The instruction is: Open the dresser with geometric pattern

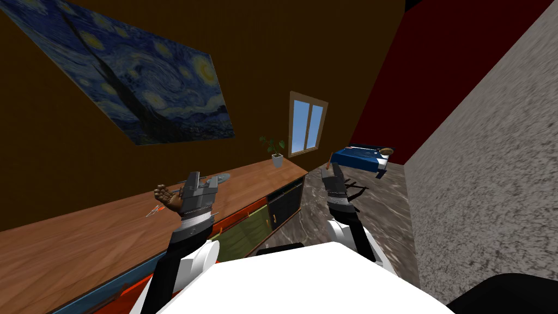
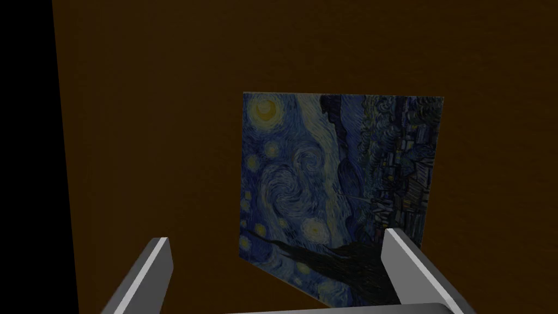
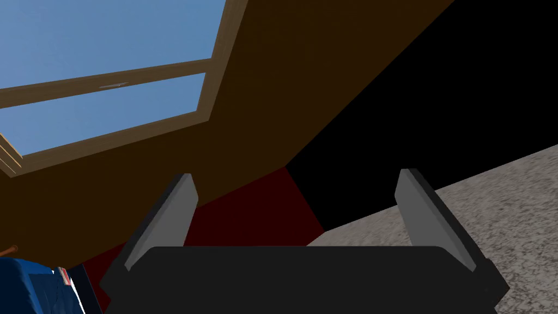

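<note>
- The dresser (image 1: 248, 229) front is cut off by the bottom edge of the head view.
- A brown thing (image 1: 166, 197) on the counter (image 1: 82, 245) is half hidden by the left end effector (image 1: 204, 179).
- A red item (image 1: 155, 210) beside it is too small to name.

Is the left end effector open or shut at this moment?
Open. In the left wrist view, the two fingers of the left end effector stand far apart, and nothing is held between them.
</note>
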Motion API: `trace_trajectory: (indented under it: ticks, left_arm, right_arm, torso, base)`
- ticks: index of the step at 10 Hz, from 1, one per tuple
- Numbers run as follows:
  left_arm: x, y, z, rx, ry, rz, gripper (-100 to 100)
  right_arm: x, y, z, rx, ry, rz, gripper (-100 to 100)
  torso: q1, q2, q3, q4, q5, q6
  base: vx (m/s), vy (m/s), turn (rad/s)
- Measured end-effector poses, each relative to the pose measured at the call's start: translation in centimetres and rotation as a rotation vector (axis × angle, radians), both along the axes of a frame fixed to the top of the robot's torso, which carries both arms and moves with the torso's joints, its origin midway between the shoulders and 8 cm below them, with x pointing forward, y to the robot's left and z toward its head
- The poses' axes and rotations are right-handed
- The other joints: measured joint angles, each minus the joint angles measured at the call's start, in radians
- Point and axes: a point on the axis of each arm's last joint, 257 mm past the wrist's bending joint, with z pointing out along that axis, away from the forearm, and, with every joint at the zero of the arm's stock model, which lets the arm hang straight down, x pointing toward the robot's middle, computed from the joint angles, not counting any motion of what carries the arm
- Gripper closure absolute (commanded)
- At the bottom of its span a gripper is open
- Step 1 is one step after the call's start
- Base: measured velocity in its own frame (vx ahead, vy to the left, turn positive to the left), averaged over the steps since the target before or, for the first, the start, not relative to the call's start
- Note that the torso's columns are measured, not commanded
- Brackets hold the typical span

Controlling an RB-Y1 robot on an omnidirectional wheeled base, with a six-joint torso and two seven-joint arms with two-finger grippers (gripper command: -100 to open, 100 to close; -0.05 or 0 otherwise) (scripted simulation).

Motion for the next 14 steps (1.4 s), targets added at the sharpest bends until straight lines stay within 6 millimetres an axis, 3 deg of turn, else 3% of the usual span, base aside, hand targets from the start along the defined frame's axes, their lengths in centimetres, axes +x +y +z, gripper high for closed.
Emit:
trace_trajectory:
  ticks: [2, 9, 10, 11, 14]
  left_arm:
    - [0.0, 0.0, 0.0, 0.0, 0.0, 0.0, 0]
    - [0.0, 0.0, 0.0, 0.0, 0.0, 0.0, 0]
    - [0.0, 0.0, 0.0, 0.0, 0.0, 0.0, -100]
    - [0.2, -0.1, -0.3, 0.013, 0.006, -0.008, -100]
    - [0.8, -0.1, -1.9, 0.042, 0.02, -0.029, -100]
  right_arm:
    - [0.0, 0.0, 0.0, 0.0, 0.0, 0.0, 0]
    - [0.0, 0.0, 0.0, 0.0, 0.0, 0.0, 0]
    - [0.0, 0.0, 0.0, 0.0, 0.0, 0.0, 0]
    - [0.0, 0.0, 0.0, 0.0, 0.0, 0.0, 0]
    - [0.0, 0.0, 0.0, 0.0, 0.0, 0.0, 0]
  torso:
    - [0.0, 0.104, -0.209, 0.105, 0.0, 0.0]
    - [0.0, 0.618, -1.234, 0.617, 0.0, 0.0]
    - [0.0, 0.691, -1.382, 0.691, 0.0, 0.0]
    - [-0.002, 0.724, -1.451, 0.724, 0.0, 0.0]
    - [-0.003, 0.737, -1.477, 0.737, -0.001, 0.0]
  base:
    - [0.0, 0.0, 0.0]
    - [0.0, 0.0, 0.0]
    - [0.021, -0.034, 0.013]
    - [0.045, -0.078, 0.027]
    - [0.054, -0.125, 0.022]
